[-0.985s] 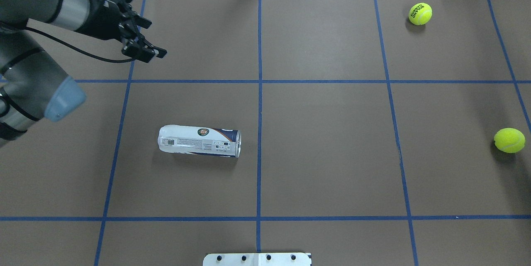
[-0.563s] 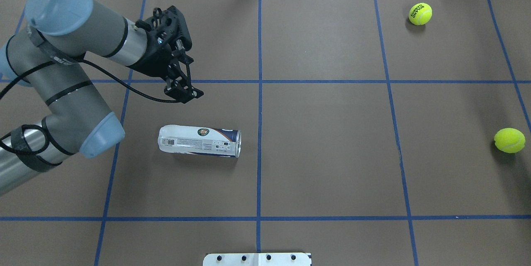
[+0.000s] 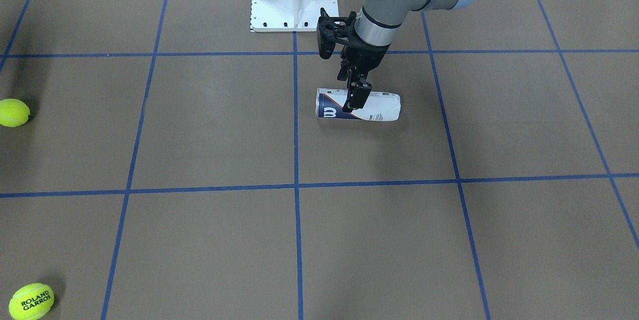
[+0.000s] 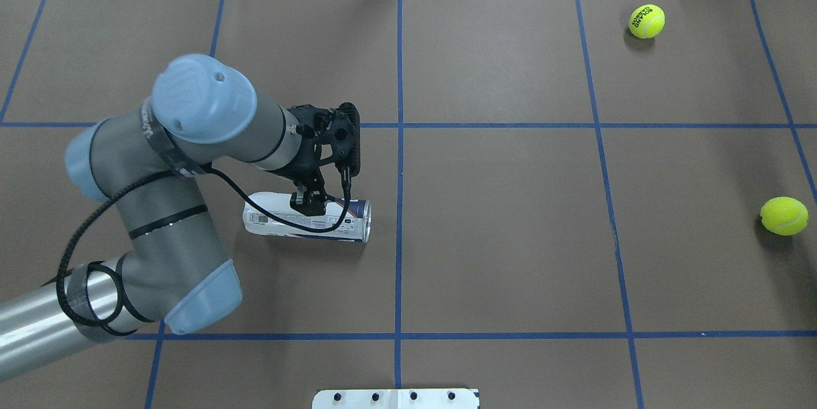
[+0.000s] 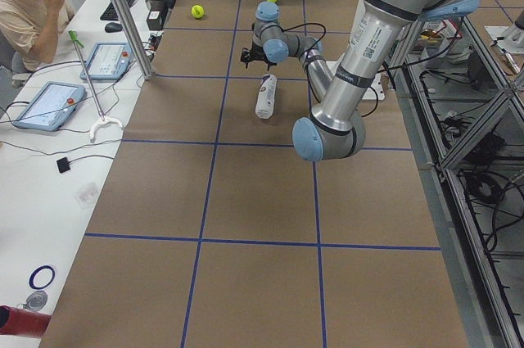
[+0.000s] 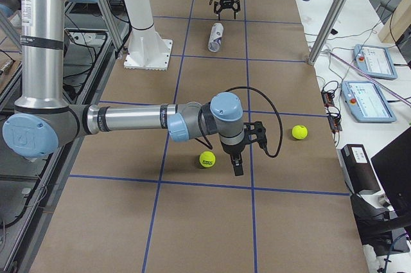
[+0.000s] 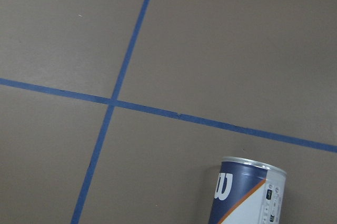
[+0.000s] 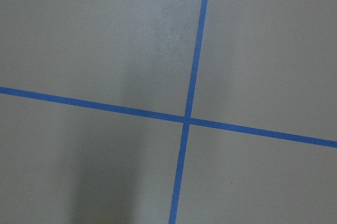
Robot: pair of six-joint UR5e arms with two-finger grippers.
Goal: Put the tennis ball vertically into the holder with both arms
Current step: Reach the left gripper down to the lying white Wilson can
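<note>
With the left gripper (image 4: pixel 309 205) open and empty above the lying holder (image 4: pixel 265 221) at centre-left, I centre the jaws across its middle before lowering and closing

The left gripper (image 4: pixel 310 205) hides the middle of the holder (image 4: pixel 265 222); it does not touch it. The left wrist view cuts off the holder's closed end. Near the table's right end, the right gripper (image 6: pixel 237 169) is open.

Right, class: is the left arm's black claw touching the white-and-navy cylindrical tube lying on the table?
Apart. The exterior right view shows bare brown table between the left black claw and the white-and-navy cylindrical tube.
</note>
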